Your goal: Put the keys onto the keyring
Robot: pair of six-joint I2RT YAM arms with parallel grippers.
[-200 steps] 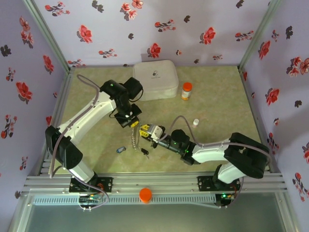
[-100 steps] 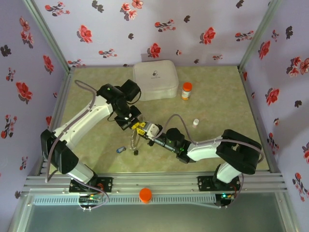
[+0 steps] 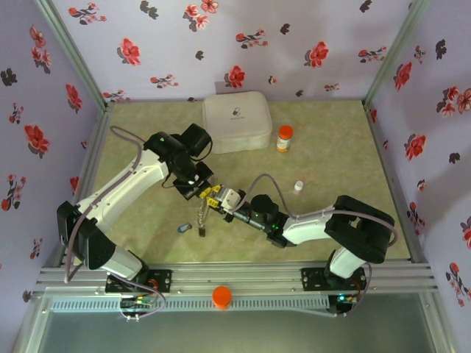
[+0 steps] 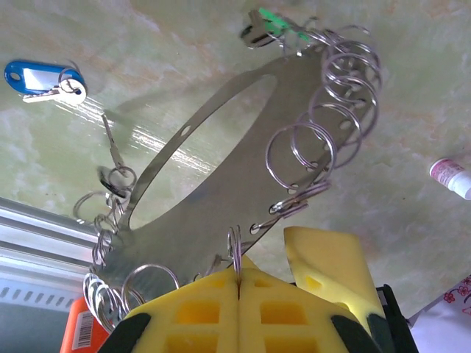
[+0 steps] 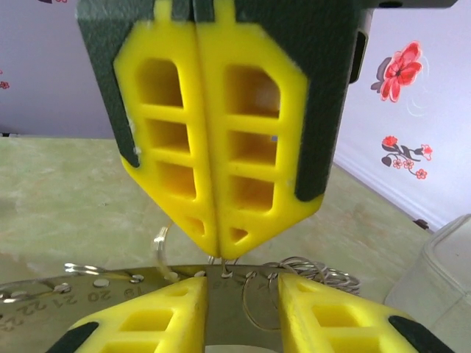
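Blue-tagged key (image 4: 37, 76) lies loose on the table (image 3: 331, 147), to the left of the keyring and apart from it. It looks light and flat, hard to pinch by the blade; the plastic tag is the better hold.

Keyring (image 4: 243, 173) is a thin metal oval with a punched rim carrying many small split rings. It hangs below the left gripper (image 4: 239, 283), whose fingers (image 4: 199, 312) are pressed together on one split ring at the rim. Cannot tell whether its low end touches the table. Green-tagged key (image 4: 274, 22) sits on a ring at the far end. Judgement: the plate is stiff and light but free to swing, and the rings are springy and slippery. Steady it at the rim.

Right gripper (image 5: 239, 309) is just beside the left one, its fingers (image 5: 165, 316) spread to either side of a split ring and gripping nothing.

White case (image 3: 237, 121) has its lid closed, so its contents are hidden. Pill bottle (image 3: 284, 137) is upright with its orange cap on; its contents cannot be made out.
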